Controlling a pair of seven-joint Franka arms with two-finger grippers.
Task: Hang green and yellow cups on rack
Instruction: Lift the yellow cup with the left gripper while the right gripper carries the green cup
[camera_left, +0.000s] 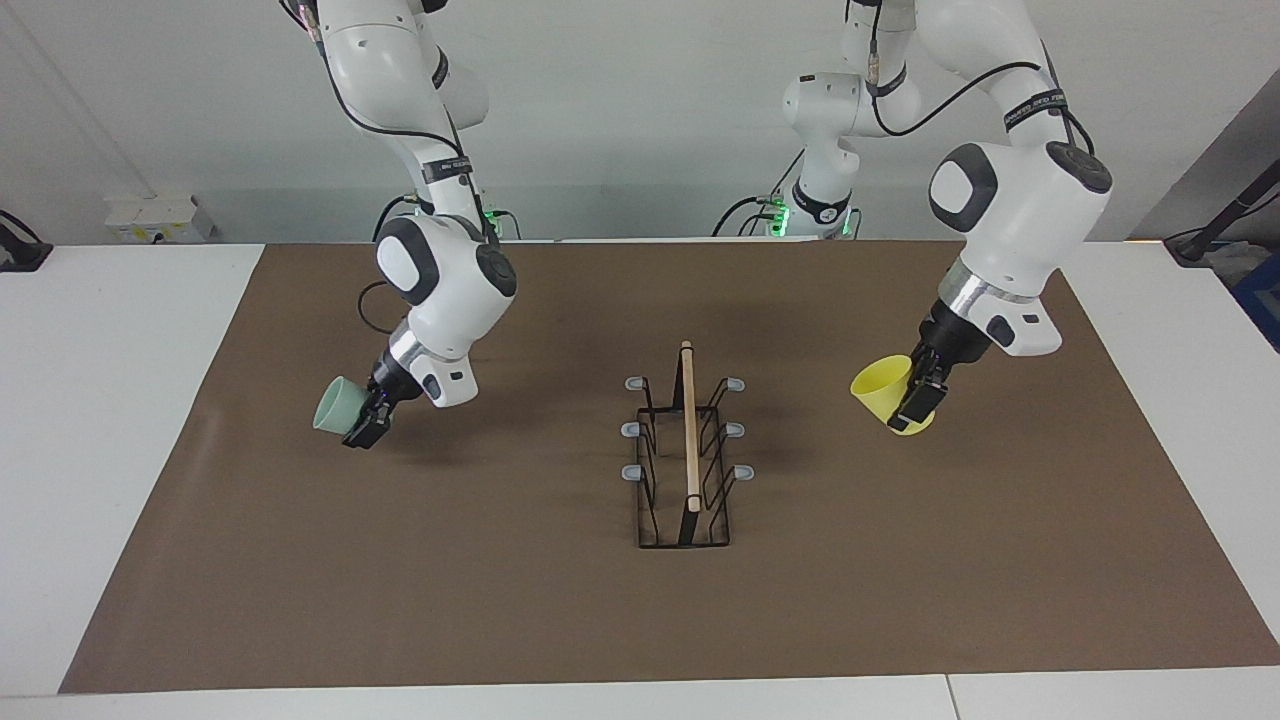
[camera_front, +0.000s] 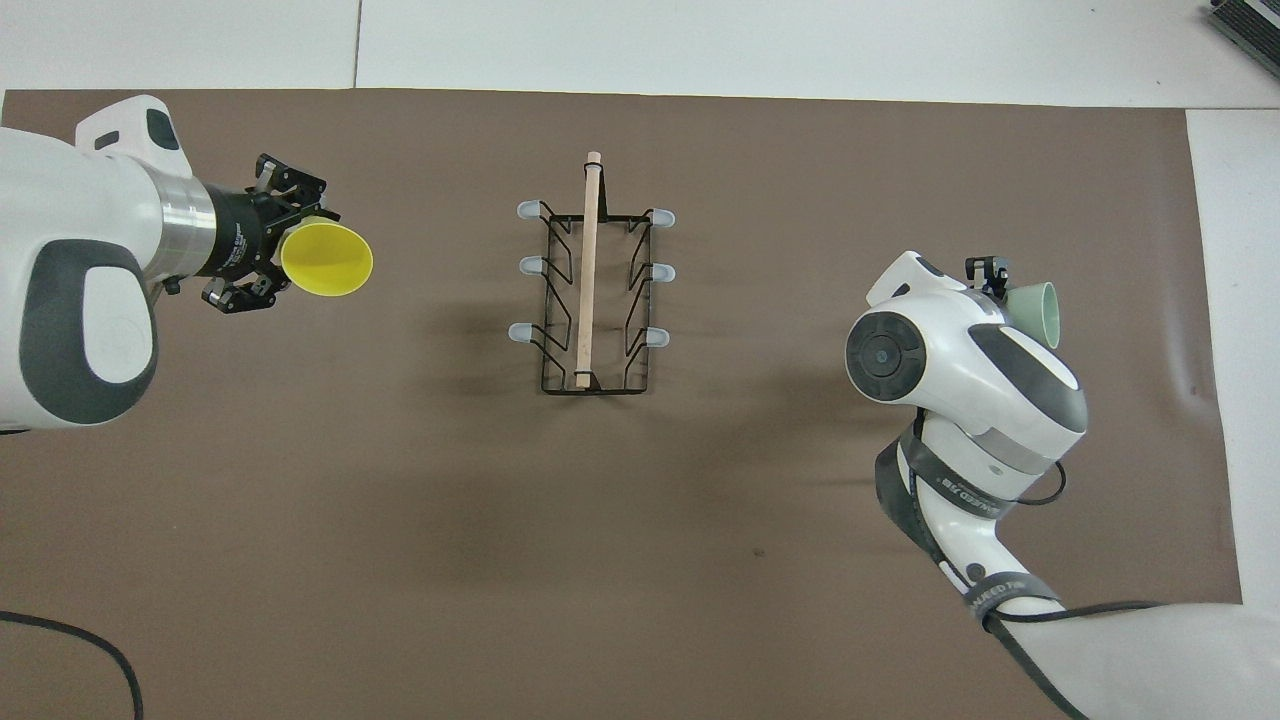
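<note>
My left gripper (camera_left: 915, 405) clamps the bright yellow cup (camera_left: 878, 390) up over the mat (camera_left: 500, 600), empty mouth toward the rack (camera_left: 684, 462) at its 3 o'clock. My right gripper (camera_left: 366, 425) clamps the mint green cup (camera_left: 335, 408) at 9 o'clock, its inside hidden. All six prongs are bare

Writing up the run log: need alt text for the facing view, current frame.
Two Franka arms each hold a cup in the air over a brown mat: the left end effector grips the yellow cup, the right end effector the green cup. The black wire rack stands between them, all six prongs bare.
</note>
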